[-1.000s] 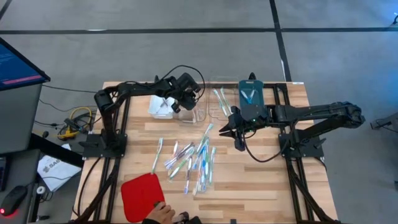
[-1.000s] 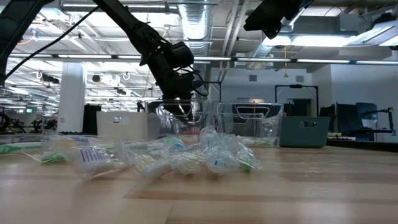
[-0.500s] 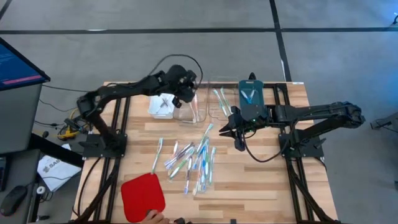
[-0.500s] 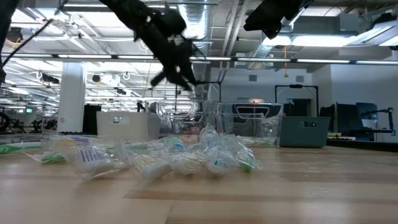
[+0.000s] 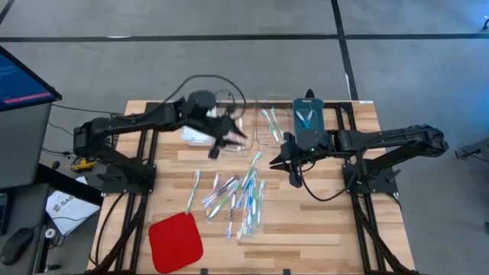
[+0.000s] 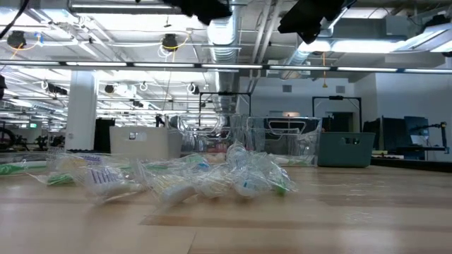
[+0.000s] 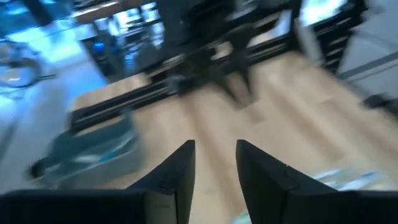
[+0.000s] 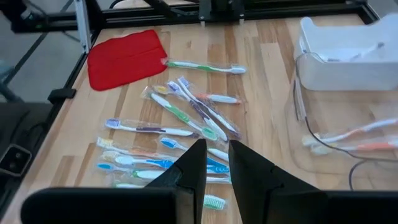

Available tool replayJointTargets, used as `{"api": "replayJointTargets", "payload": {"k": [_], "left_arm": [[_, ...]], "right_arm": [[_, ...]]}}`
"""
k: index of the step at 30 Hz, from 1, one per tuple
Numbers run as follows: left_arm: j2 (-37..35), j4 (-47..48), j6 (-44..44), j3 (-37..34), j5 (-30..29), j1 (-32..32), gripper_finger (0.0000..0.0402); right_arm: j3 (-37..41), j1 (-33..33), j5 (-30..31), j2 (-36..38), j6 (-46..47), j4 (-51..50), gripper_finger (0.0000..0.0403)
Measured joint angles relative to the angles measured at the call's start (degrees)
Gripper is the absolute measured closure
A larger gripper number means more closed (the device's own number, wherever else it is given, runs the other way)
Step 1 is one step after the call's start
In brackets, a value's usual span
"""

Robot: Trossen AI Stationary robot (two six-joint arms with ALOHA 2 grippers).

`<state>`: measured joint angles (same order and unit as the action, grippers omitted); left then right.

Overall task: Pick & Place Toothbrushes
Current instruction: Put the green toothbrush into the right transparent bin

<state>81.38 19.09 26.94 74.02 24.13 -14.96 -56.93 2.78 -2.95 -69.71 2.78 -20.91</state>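
The toothbrushes [image 5: 235, 195] are lying loose on the counter [image 5: 306, 221], wrapped, their long axes mostly running from the near edge toward the far edge. Taken from that heap, the red pad [image 5: 175, 241] is lying nearer the near edge, to the left. The left hand [image 5: 226, 137] is being carried just beyond the heap's far-left side, fingers slightly parted and holding nothing. The right hand [image 5: 284, 158] is being held just beyond the heap's far-right side, fingers nearly together, empty; it is judged marginally nearer. Nothing is standing between. Farther off, clear trays [image 5: 258, 126] are holding a few brushes.
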Motion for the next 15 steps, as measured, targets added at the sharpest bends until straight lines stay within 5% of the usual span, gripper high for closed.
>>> {"api": "replayJointTargets", "payload": {"k": [12,15], "left_arm": [[4.1,-0.9,-3.4,0.0,-0.1,18.4,0.0293],[4.6,-1.3,-0.9,0.0,6.3,21.0,0.0293]], "right_arm": [[0.0,4.3,-0.1,0.0,-2.8,-0.3,0.0339],[0.0,4.3,0.0,0.0,-2.8,0.5,0.0339]]}}
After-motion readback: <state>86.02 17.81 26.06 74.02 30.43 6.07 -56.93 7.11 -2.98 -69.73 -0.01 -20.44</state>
